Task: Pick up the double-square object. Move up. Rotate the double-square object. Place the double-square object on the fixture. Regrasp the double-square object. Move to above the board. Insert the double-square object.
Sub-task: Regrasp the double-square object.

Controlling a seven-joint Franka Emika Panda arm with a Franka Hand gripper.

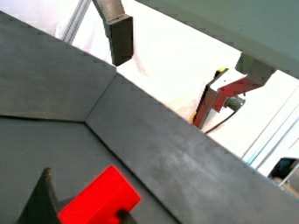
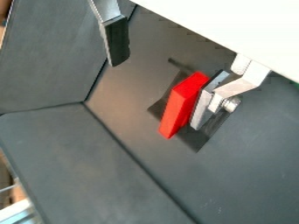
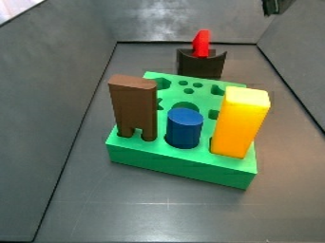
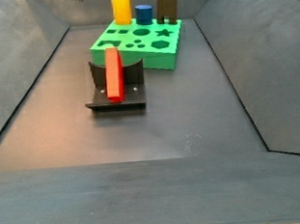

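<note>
Wrist views: the gripper [image 2: 170, 48] hangs empty, fingers spread, above the double-square object [image 2: 181, 107].
In both wrist views one padded finger [image 1: 121, 39] and the other finger [image 1: 239, 87] stand wide apart with nothing between them; the red piece [image 1: 103, 197] stands upright below, clear of both. In a side view the double-square object [image 3: 200, 43] sits in the scoop of the fixture [image 3: 200, 65], just behind the board [image 3: 178, 152]; the gripper barely shows at the frame's upper corner. In a side view the piece [image 4: 113, 72] rises from the fixture [image 4: 117, 92], in front of the board [image 4: 141, 45]. It looks rigid, light and smooth-faced, probably slippery plastic, so the flat broad faces of its exposed upper part seem the best hold. No brand, label or writing is readable.
</note>
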